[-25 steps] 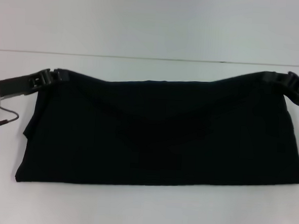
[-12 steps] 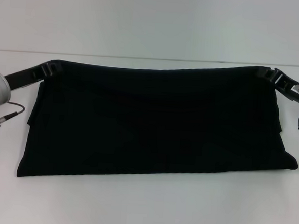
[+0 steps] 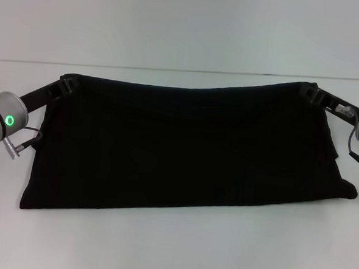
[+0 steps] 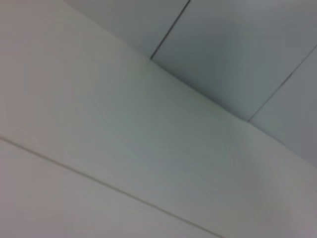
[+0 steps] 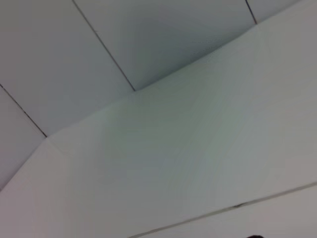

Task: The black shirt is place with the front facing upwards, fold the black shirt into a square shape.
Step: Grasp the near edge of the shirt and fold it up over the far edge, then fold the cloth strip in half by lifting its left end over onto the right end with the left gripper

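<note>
At the far left corner of the black shirt [image 3: 184,150], the left gripper [image 3: 64,83] reaches in from the robot's left, its fingers seemingly closed on the cloth at that corner, though black against black hides exactly how far they are shut. From there the garment stretches across the white worktop [image 3: 172,250] as a wide, low band, already doubled over, its long axis running left to right. The near edge lies flat on the worktop, while the far edge spans between the two grippers, sagging slightly in the middle. No lettering or label shows on the upper face.

At the far right corner the right gripper [image 3: 312,91] mirrors the left, seemingly pinching that corner of the fabric; its exact opening is equally hard to read. Both wrist views show only pale wall panels and bare worktop.

The relation that matters: each arm holds its own end of the far edge, and the body of the shirt lies toward the robot from both sets of fingers. Getting a square out of this long band probably means bringing one end across toward the other, along that left-to-right axis.
</note>
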Controlling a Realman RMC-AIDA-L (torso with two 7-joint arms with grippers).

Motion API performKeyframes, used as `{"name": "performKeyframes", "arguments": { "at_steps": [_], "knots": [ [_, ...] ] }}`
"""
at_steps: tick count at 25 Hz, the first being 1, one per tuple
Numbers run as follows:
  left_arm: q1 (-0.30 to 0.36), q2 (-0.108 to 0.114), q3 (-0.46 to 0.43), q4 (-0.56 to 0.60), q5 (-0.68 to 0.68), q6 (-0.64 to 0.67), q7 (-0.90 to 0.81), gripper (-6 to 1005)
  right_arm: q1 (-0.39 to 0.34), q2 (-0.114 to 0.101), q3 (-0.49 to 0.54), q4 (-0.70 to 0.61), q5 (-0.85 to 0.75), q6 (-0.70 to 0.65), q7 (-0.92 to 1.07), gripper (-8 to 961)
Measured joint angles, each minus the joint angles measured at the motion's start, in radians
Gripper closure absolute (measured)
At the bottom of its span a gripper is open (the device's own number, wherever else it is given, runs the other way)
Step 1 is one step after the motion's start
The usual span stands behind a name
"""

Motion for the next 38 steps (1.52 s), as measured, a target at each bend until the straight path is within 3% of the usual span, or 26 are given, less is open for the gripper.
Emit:
{"name": "performKeyframes", "arguments": {
  "at_steps": [4, 9, 16, 20, 21, 22, 25, 26, 29, 32, 38],
  "knots": [
    [0.01, -0.012, 0.0, -0.035, -0.11, -0.015, 0.114, 935, 0.001, 0.0, -0.002, 0.03, 0.071, 0.01, -0.089, 787],
    [0.022, -0.012, -0.008, -0.056, -0.161, -0.04, 0.157, 804, -0.015, -0.002, 0.0, 0.034, 0.087, -0.003, -0.124, 586],
    [0.033, -0.013, -0.011, -0.06, -0.173, -0.059, 0.159, 589, -0.032, -0.004, 0.003, 0.031, 0.09, -0.007, -0.174, 428],
    [0.052, -0.009, -0.005, -0.055, -0.167, 0.012, 0.14, 444, -0.061, -0.007, 0.008, 0.005, 0.091, -0.047, -0.176, 338],
    [0.059, -0.007, -0.005, -0.052, -0.165, 0.036, 0.126, 406, -0.077, -0.009, 0.008, -0.007, 0.091, -0.083, -0.176, 221],
    [0.075, -0.002, -0.004, -0.041, -0.156, 0.086, 0.091, 367, -0.095, -0.013, 0.002, -0.022, 0.089, -0.141, -0.182, 104],
    [0.13, 0.017, -0.003, 0.021, -0.092, 0.241, -0.084, 246, -0.158, -0.026, -0.055, -0.062, 0.069, -0.348, -0.245, 66],
    [0.147, 0.023, -0.003, 0.053, -0.055, 0.291, -0.163, 202, -0.195, -0.034, -0.118, -0.088, 0.047, -0.48, -0.306, 54],
    [0.195, 0.037, -0.008, 0.164, 0.063, 0.425, -0.375, 69, -0.229, -0.035, -0.19, -0.119, 0.025, -0.584, -0.363, 29],
    [0.242, 0.05, -0.013, 0.264, 0.157, 0.551, -0.528, 66, -0.26, -0.029, -0.256, -0.134, 0.006, -0.653, -0.436, 31],
    [0.299, 0.063, -0.02, 0.383, 0.294, 0.657, -0.672, 63, -0.284, -0.013, -0.342, -0.124, 0.001, -0.679, -0.589, 29]
  ]
}}
